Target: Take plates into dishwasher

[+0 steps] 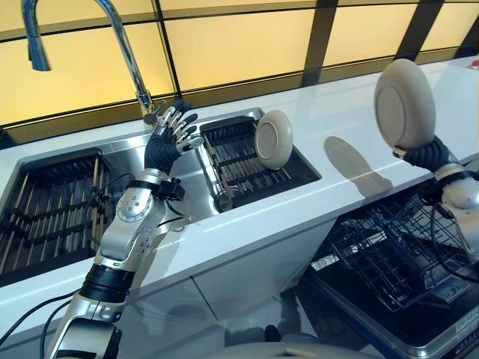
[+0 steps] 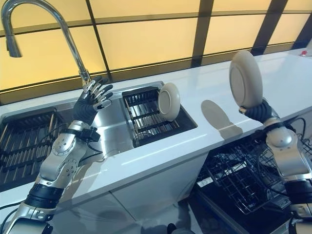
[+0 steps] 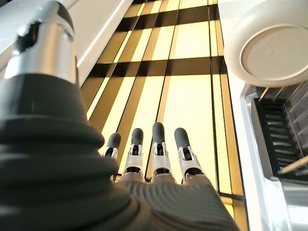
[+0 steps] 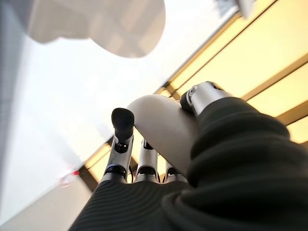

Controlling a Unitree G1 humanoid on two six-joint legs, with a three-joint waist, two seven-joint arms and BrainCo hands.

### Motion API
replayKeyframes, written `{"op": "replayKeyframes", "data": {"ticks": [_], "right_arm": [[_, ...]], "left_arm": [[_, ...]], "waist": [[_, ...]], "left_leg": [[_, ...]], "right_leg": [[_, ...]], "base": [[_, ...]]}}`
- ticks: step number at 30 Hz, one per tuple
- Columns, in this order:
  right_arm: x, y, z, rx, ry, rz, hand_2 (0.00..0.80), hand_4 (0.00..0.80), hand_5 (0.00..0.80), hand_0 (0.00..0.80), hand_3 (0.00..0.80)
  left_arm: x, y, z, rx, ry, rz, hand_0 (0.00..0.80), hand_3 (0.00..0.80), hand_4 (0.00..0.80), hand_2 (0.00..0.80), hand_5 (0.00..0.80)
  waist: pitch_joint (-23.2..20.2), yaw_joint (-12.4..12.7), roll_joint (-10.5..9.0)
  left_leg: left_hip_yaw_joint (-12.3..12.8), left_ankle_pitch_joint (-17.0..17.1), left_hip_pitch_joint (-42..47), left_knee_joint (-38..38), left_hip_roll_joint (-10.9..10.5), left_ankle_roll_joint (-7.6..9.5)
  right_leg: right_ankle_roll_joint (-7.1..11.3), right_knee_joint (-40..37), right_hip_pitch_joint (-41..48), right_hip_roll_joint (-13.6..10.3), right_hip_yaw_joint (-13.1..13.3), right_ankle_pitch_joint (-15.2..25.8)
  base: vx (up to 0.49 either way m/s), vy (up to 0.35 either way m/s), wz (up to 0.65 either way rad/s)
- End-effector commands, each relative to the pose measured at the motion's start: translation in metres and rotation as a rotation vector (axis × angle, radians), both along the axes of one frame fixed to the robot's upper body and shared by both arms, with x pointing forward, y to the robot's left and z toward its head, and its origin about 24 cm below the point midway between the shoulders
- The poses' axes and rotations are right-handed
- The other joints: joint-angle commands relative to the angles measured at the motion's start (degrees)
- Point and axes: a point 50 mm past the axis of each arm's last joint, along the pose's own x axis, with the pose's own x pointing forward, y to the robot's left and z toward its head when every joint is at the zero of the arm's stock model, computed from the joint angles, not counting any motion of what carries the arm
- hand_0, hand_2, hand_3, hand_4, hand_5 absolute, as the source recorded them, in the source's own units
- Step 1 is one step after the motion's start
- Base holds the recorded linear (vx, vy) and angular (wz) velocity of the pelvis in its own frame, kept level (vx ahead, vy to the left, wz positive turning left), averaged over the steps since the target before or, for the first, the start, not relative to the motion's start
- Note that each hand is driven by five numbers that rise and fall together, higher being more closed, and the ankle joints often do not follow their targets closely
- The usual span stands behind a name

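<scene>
My right hand point(image 1: 424, 155) holds a beige plate point(image 1: 404, 102) upright above the white counter, over the pulled-out dishwasher rack point(image 1: 389, 250). In the right wrist view the thumb and fingers point(image 4: 121, 126) pinch the plate's rim point(image 4: 163, 126). A second beige plate point(image 1: 274, 139) stands on edge in the right sink rack point(image 1: 238, 161); it also shows in the left wrist view point(image 3: 269, 45). My left hand point(image 1: 171, 138) is raised over the sink's middle divider, fingers point(image 3: 156, 144) straight and spread, holding nothing.
A tall chrome faucet point(image 1: 120, 45) arches behind the left hand. A dark rack fills the left sink basin point(image 1: 45, 209). The white counter point(image 1: 352, 142) runs to the right; the dishwasher's dark door point(image 1: 389, 329) lies open below its front edge.
</scene>
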Motion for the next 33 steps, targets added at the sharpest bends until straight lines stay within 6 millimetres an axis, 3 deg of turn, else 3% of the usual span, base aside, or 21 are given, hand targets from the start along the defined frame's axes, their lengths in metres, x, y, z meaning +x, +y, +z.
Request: {"op": "replayKeyframes", "data": {"ticks": [1, 6, 11, 16, 22, 33], "right_arm": [[-0.008, -0.015, 0.036, -0.095, -0.092, -0.015, 0.8, 0.8, 0.8, 0.8, 0.8], [-0.026, -0.033, 0.02, -0.134, 0.039, -0.062, 0.8, 0.8, 0.8, 0.8, 0.8], [-0.041, -0.047, 0.014, -0.197, 0.146, -0.099, 0.8, 0.8, 0.8, 0.8, 0.8], [-0.057, -0.058, -0.001, -0.243, 0.379, -0.098, 0.8, 0.8, 0.8, 0.8, 0.8], [-0.058, -0.06, -0.022, -0.263, 0.542, -0.097, 0.8, 0.8, 0.8, 0.8, 0.8], [-0.05, -0.05, -0.081, -0.232, 0.73, -0.092, 0.8, 0.8, 0.8, 0.8, 0.8]], "left_arm": [[0.004, 0.015, 0.011, 0.064, -0.073, 0.065, 0.0, 0.0, 0.0, 0.0, 0.0], [0.001, 0.028, 0.028, 0.089, -0.133, 0.107, 0.0, 0.0, 0.0, 0.0, 0.0], [-0.001, 0.036, 0.029, 0.098, -0.125, 0.138, 0.0, 0.0, 0.0, 0.0, 0.0], [-0.005, 0.041, 0.025, 0.108, -0.11, 0.137, 0.0, 0.0, 0.0, 0.0, 0.0], [-0.007, 0.034, 0.023, 0.124, -0.106, 0.099, 0.0, 0.0, 0.0, 0.0, 0.0], [-0.01, 0.015, 0.019, 0.119, -0.088, 0.008, 0.0, 0.0, 0.0, 0.0, 0.0]], "waist": [[-3.94, -0.03, -1.07], [-4.06, -1.22, -0.91], [-4.2, -2.02, -0.93], [-4.07, -2.61, -1.29], [-3.86, -2.13, -1.81], [-2.79, 0.08, -1.79]], "left_leg": [[-0.65, -4.11, -0.52, 0.34, -1.2, 2.88], [0.07, -3.91, -0.83, 0.34, -0.97, 2.83], [0.5, -3.84, -1.14, 0.34, -0.84, 2.7], [0.96, -3.76, -1.3, 0.34, -0.64, 2.66], [1.26, -3.56, -1.15, 0.34, -0.49, 2.6], [0.84, -3.26, -0.95, 0.34, -0.33, 2.71]], "right_leg": [[2.6, 0.56, 3.53, 1.37, -1.03, -5.38], [2.61, 0.56, 2.98, 1.74, -0.18, -5.06], [2.62, 0.56, 2.49, 2.06, 0.35, -4.91], [2.54, 0.56, 2.14, 2.33, 0.8, -4.78], [2.43, 0.56, 2.22, 2.42, 0.66, -4.68], [2.32, 0.56, 2.56, 1.89, -0.77, -4.77]], "base": [[-0.022, -0.039, -0.04], [-0.017, -0.036, -0.03], [-0.007, -0.035, -0.08], [-0.005, -0.039, -0.06], [0.009, -0.037, -0.05], [0.007, -0.018, 0.0]]}}
